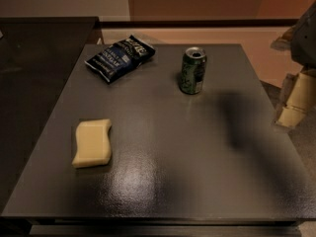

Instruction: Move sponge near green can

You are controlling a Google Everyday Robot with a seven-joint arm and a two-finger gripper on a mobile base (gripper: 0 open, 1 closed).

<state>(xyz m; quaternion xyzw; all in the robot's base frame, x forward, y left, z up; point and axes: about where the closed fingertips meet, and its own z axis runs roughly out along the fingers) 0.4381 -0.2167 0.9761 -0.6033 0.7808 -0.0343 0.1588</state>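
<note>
Your gripper [295, 102] hangs beside the table [197, 172] — wide open — since the sponge [92, 143] lies well apart from the can [192, 70].

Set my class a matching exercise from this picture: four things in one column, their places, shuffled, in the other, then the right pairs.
Things
1. sponge
2. green can
3. chip bag
4. end effector

Places
A. beyond the right edge of the table
B. back left of the table
C. front left of the table, lying flat
D. back middle of the table, standing upright

Pairs: 1-C, 2-D, 3-B, 4-A
</note>
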